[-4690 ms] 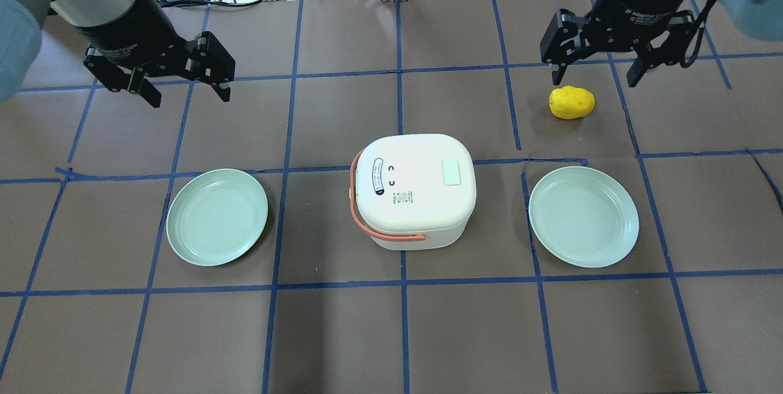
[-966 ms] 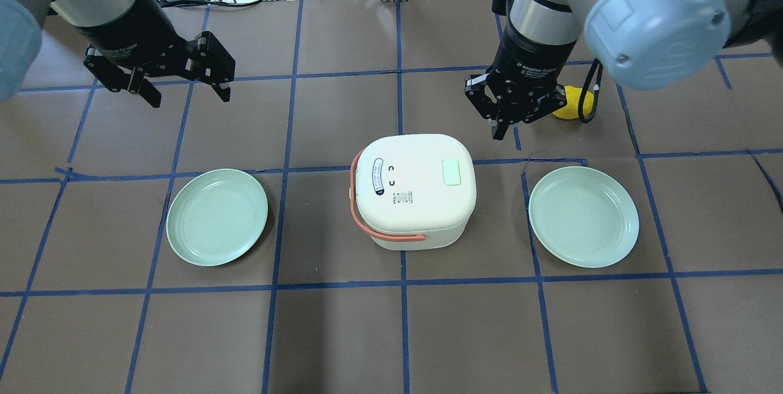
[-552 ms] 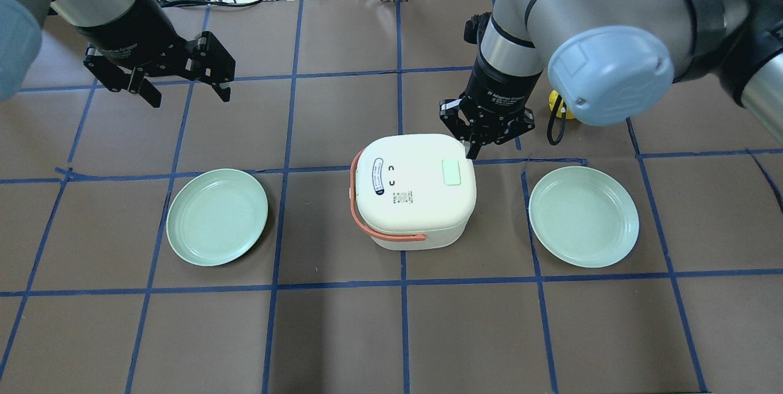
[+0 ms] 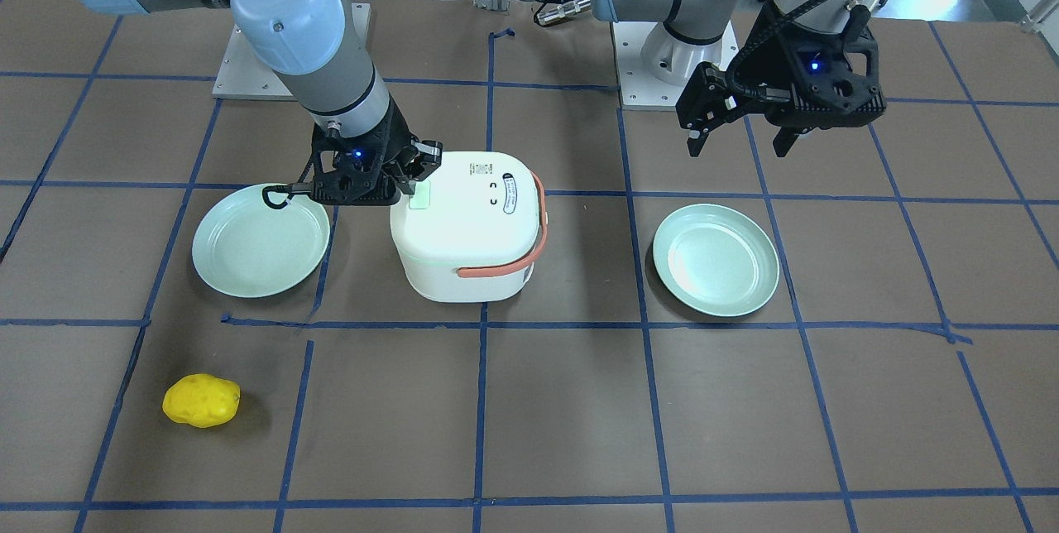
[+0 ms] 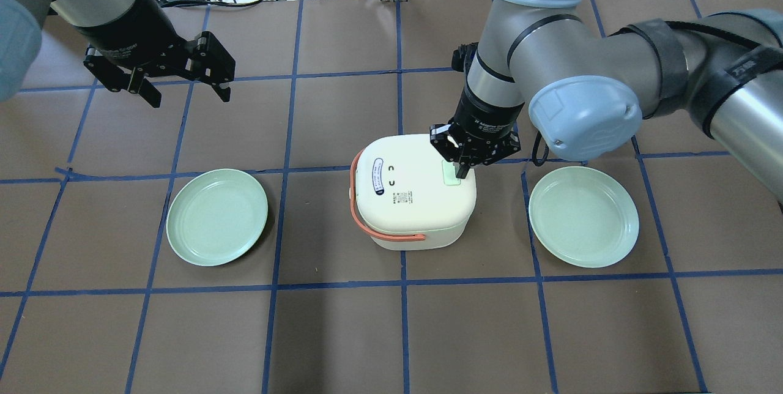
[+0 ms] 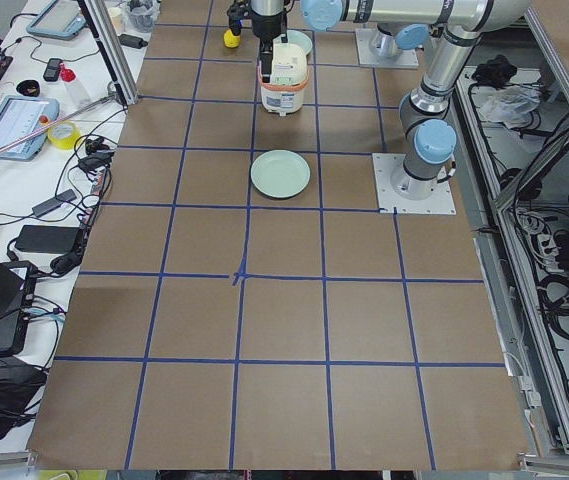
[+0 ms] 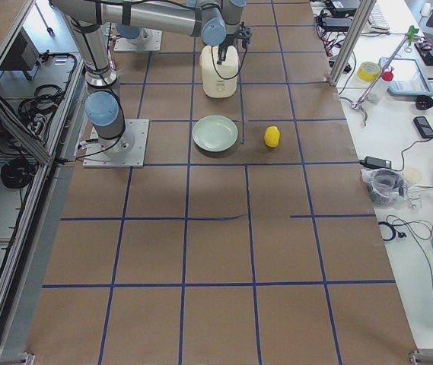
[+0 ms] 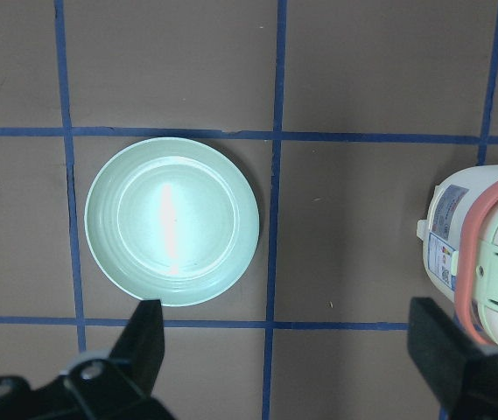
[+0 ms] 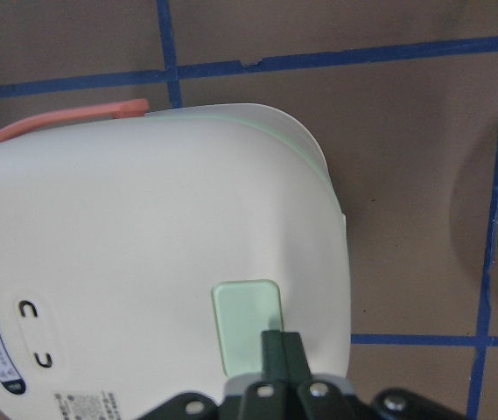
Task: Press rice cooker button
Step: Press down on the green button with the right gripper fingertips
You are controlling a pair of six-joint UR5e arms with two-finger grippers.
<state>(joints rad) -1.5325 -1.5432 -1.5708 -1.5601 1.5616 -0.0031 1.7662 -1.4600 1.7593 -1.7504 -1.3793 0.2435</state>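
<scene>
The white rice cooker with a salmon handle stands at the table's centre. Its pale green button is on the lid's right side. My right gripper is shut and points down, with its joined tips at the button's edge. In the right wrist view the tips overlap the button; I cannot tell whether it is pressed in. The front-facing view shows the gripper at the lid's edge. My left gripper is open and empty, hovering far back left, apart from the cooker.
Two pale green plates lie either side of the cooker, one on the left and one on the right. A yellow potato-like object lies beyond the right plate, hidden by my right arm in the overhead view. Cables and tools line the far edge.
My right gripper has shut and moved from the back right down to the cooker lid, ending at the button. The left arm has not moved.
</scene>
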